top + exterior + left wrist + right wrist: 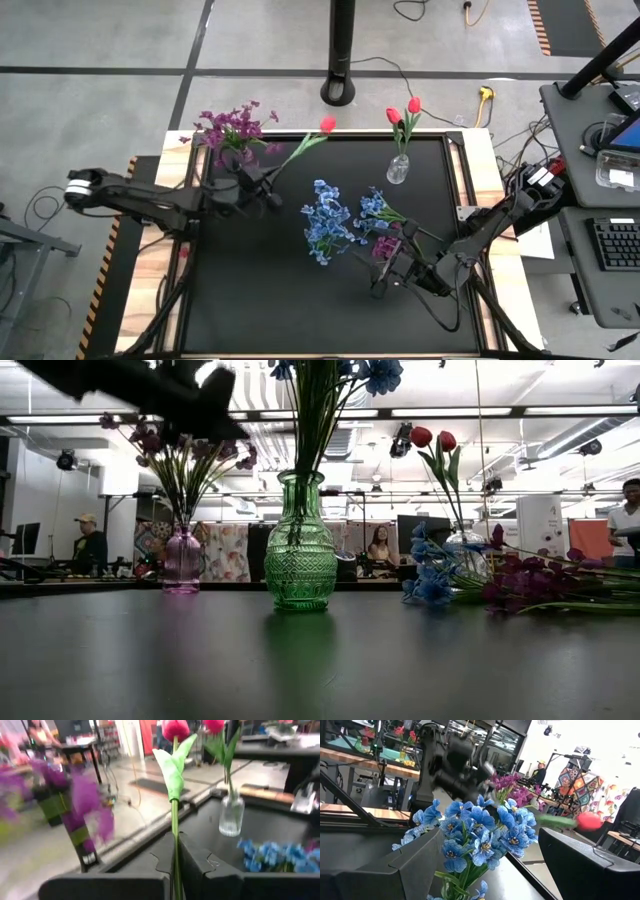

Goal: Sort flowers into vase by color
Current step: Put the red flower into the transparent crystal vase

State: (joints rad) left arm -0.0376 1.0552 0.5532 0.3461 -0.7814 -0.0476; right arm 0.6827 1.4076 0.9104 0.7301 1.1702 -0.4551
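Observation:
My left gripper (270, 182) is raised over the table's far left part, shut on a red tulip (327, 124) that points toward the far right. My right gripper (388, 268) stands open at the near right and level. A green vase (300, 550) with blue flowers (475, 840) stands ahead of it, and I see no touch. Purple flowers (235, 130) stand in a pink vase (182, 560) at the far left. Two red tulips (404, 110) stand in a clear vase (398, 168). Loose blue flowers (378, 206) and purple flowers (385, 246) lie on the mat. My left gripper pinches the tulip's thin green stem (175, 851) between its two fingers, low on the stem. The fingers are about level, and the stem runs out ahead of them. Leaf (172, 765) and red bud (175, 729) stick out beyond the fingertips. The flower is lifted clear of the table.
The black mat (250, 290) has bare room at the near left. Wooden table edges (478, 150) frame it. A black pole base (340, 90) stands beyond the far edge. A desk with a keyboard (612, 240) is at the right. People sit in the room behind (88, 540).

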